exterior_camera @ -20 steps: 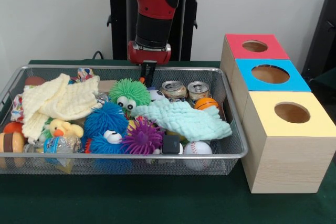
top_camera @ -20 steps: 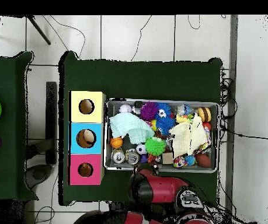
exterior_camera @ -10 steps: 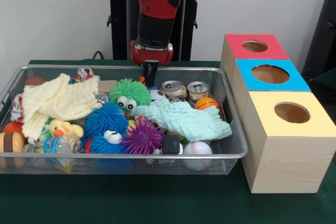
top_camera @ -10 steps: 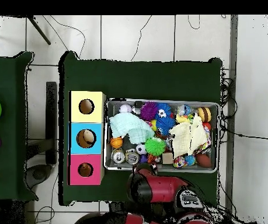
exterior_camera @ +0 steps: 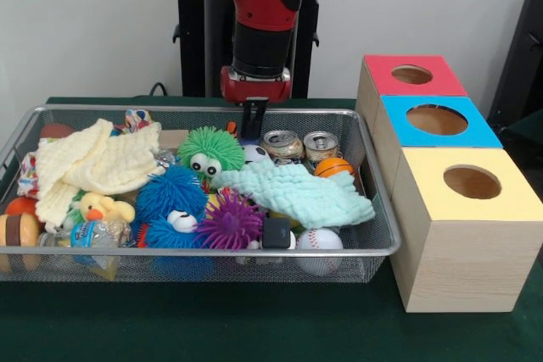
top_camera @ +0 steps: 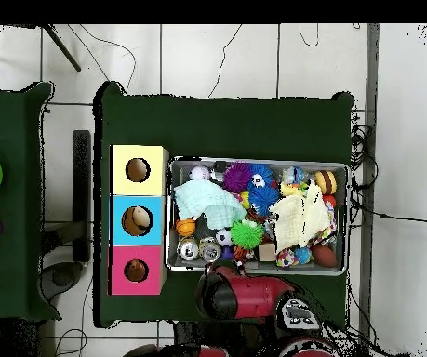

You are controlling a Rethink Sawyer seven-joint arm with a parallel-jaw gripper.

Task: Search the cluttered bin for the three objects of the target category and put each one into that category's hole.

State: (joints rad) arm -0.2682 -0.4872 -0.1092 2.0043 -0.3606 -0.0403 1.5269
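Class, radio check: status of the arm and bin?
Gripper at the bin's far rim, empty. Two cans just beside it. Mint cloth covers nearby toys.

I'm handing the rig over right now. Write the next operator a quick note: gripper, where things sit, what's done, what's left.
Gripper: hangs over the bin's far rim, near the two cans; it holds nothing, and whether it is open I cannot tell.
Bin: full of clutter, with a mint cloth and a yellow cloth covering part of it.
Boxes: red, blue, yellow; something pale shows in the blue hole from overhead.
Left: the target category is unclear, and no pick is under way.
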